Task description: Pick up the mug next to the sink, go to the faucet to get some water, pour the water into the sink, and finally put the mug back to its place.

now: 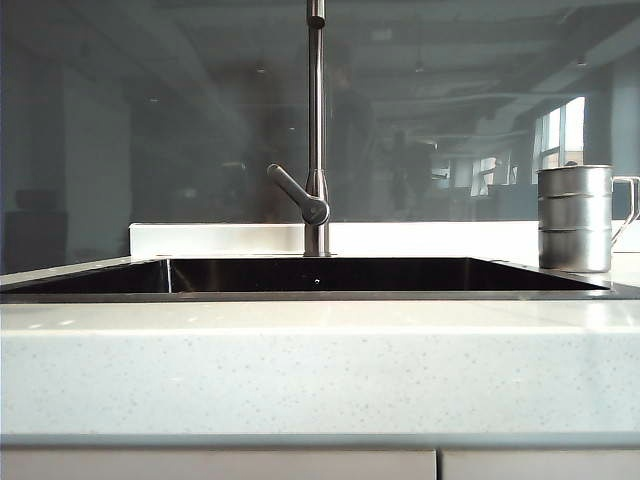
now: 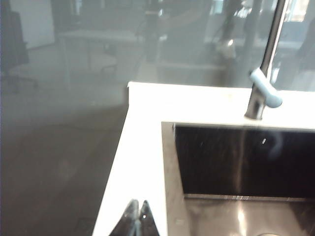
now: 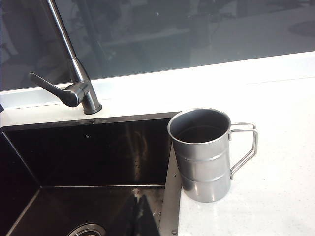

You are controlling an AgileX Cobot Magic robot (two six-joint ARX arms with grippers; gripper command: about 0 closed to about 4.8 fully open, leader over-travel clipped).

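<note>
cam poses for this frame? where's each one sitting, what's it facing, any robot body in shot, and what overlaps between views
Exterior view: low, in front of the countertop, level, facing the sink, faucet and mug; no robot in shot.
Left wrist view: above the sink's left end, angled down toward the faucet; shut left gripper tips at the frame edge.
Right wrist view: above the sink's right end, looking down at the mug; right gripper tips show, shut.
Shared: sink and faucet in all three; mug in exterior and right wrist only.
</note>
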